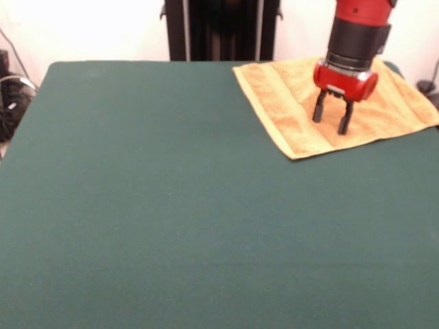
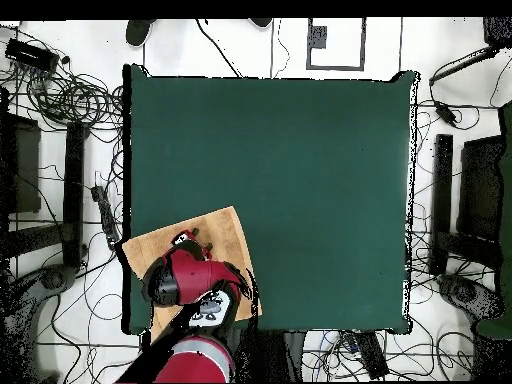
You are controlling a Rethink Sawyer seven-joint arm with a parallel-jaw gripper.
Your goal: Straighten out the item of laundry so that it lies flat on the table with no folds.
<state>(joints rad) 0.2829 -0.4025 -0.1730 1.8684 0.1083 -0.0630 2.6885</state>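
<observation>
The dark green table point(image 1: 171, 205) is carrying the towel point(image 1: 288, 103) at its far right corner in the front view, apparently spread flat. The gripper point(image 1: 332, 118) is hovering over it, jaws parted and empty; any remaining smoothing should be gentle.

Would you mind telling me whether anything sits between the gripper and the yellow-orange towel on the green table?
Nothing visible does. The gripper hangs directly over the towel, its fingers spread, with no other object on the cloth or on the table around it. The towel lies at a table corner, partly over the edge in the overhead view.
</observation>
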